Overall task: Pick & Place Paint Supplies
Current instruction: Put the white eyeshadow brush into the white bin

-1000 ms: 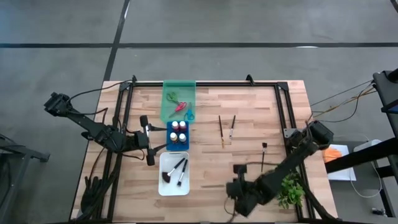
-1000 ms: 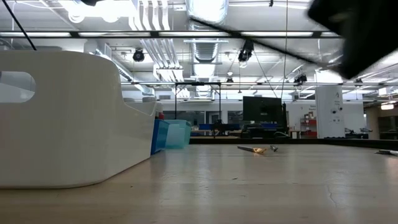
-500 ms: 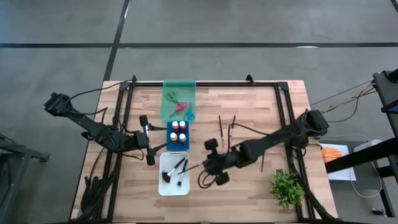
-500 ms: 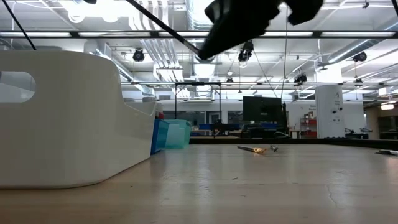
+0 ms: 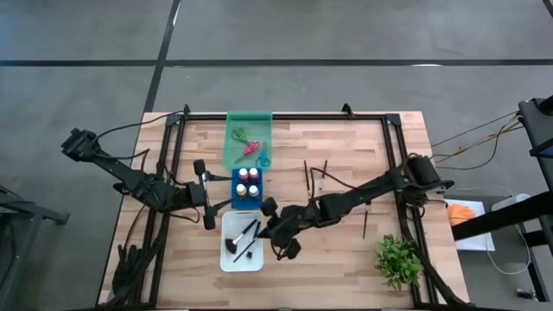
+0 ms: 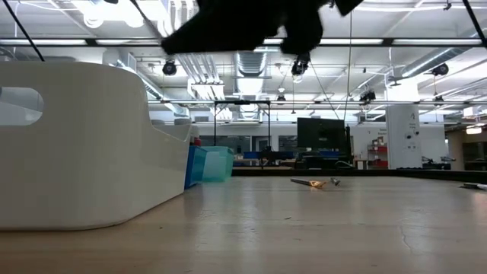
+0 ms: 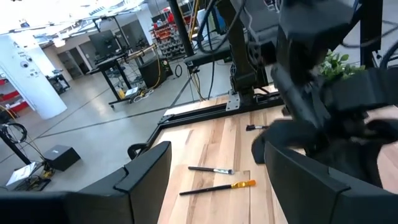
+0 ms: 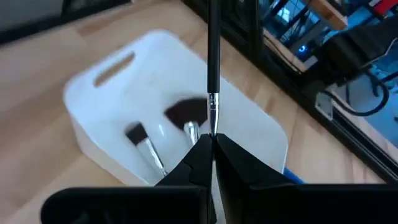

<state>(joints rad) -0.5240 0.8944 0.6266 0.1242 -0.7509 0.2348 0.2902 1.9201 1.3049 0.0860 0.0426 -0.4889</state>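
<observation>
Three trays sit in a row on the table [image 5: 346,138] in the high view: a green tray [image 5: 248,138] holding scissors [image 5: 251,148], a blue tray [image 5: 248,187] holding paint bottles [image 5: 248,182], and a white tray [image 5: 242,242] holding two brushes [image 5: 243,238]. The right arm reaches across the table, and the right gripper [image 5: 278,235] hovers at the white tray's right edge. Two brushes [image 5: 314,179] and a third brush [image 5: 365,223] lie loose on the wood, well apart from the trays. The left gripper [image 5: 206,193] waits just left of the blue tray. A plant [image 5: 397,262] stands near the right front corner.

Low view: the white tray [image 6: 84,144] fills the left side, the right arm is a dark blur overhead, and loose brushes [image 6: 312,183] lie far back.

Left wrist view: the left gripper's fingers [image 7: 149,174] stand wide apart, holding nothing; the two loose brushes [image 7: 214,177] lie beyond.

Right wrist view: the right gripper [image 8: 213,152] is clamped on a thin brush [image 8: 212,68] whose handle points out over the white tray [image 8: 249,124], above the two brushes [image 8: 165,140] already inside.

Judgement: the step in hand is placing a brush. The next move calls for lowering over the tray's interior and releasing; three brushes remain to collect.
</observation>
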